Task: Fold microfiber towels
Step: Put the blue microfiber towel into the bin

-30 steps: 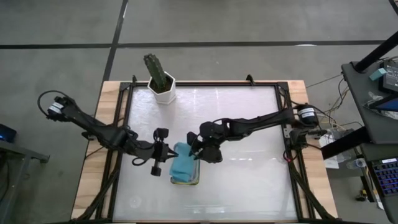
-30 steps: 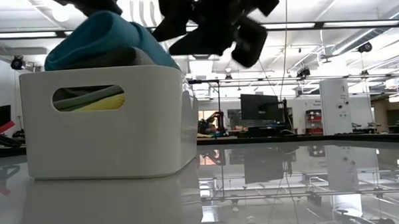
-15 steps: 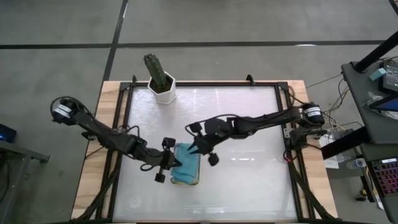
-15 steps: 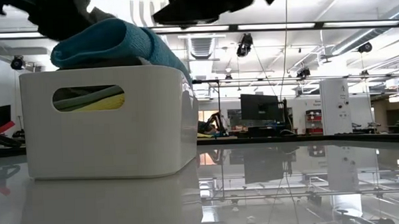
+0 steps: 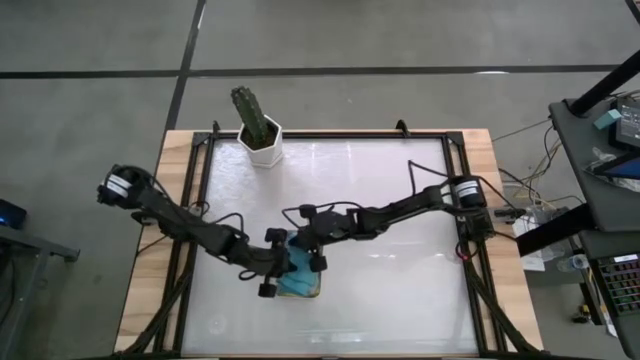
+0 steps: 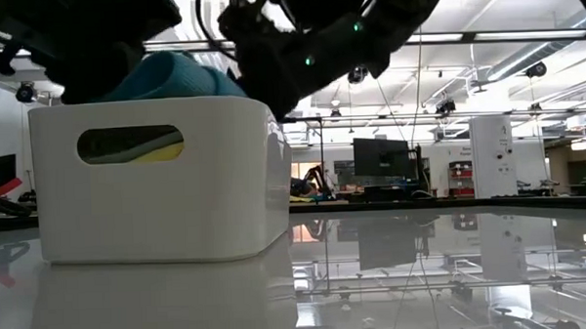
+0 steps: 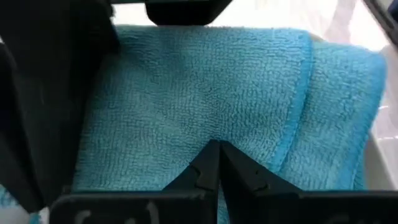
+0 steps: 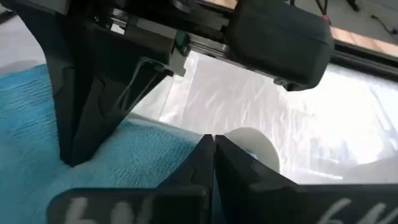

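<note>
A white tray [image 5: 316, 290] stands left of the table's middle. A teal towel [image 5: 298, 275] lies on top of it, folded and humped a little above the rim [image 6: 173, 73]. Yellow and pale towels [image 6: 136, 147] show through the tray's handle slot. My left gripper [image 5: 283, 263] comes in from the left and is shut over the towel. My right gripper [image 5: 306, 250] comes in from the right, also shut, at the towel's far part. My left gripper presses its shut fingertips [image 7: 208, 163] down on the top layer of the teal towel [image 7: 186, 99], slanting down from the table's left. The towel lies in the tray beneath it. My right gripper has its shut fingertips [image 8: 205, 152] over the towel's edge [image 8: 155, 152], slanting down from the right. I cannot tell whether they touch the cloth.
A cactus in a white pot [image 5: 258, 130] stands at the far left of the table. Glossy tabletop [image 5: 400, 290] lies open to the right of the tray and at its near side. Black rails [image 5: 460, 200] frame the table.
Both grippers have come down onto the tray. The left one moved right and down over the towel. The right one rolled, shut, and moved left and down. The teal towel, earlier humped high, now sits lower in the tray.
</note>
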Motion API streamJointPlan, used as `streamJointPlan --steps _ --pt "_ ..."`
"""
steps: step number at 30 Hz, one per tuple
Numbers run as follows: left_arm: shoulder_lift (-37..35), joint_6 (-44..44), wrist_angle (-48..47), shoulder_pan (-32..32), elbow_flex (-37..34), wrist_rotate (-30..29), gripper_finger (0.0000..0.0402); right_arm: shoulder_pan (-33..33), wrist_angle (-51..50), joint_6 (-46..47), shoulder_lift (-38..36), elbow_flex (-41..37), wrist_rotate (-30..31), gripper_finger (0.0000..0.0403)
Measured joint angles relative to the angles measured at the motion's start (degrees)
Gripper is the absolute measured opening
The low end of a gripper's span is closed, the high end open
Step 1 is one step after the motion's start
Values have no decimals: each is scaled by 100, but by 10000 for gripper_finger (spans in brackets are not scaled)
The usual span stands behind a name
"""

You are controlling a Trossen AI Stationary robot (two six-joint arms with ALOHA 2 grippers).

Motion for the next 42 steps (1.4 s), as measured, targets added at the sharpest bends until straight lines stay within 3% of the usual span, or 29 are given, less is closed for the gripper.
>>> streamJointPlan --steps 10,25,36,42 --pt "-68 -167 -68 7 35 242 1 -121 10 -15 179 2 -37 8" --pt "-974 -305 -616 -30 64 329 1 127 -916 -188 -949 -26 31 8" --pt "-333 -611 -424 -118 -56 579 1 1045 -502 291 -654 -433 -59 8" --pt "-152 -622 19 -119 -50 569 1 1110 -551 672 -481 -459 243 8"
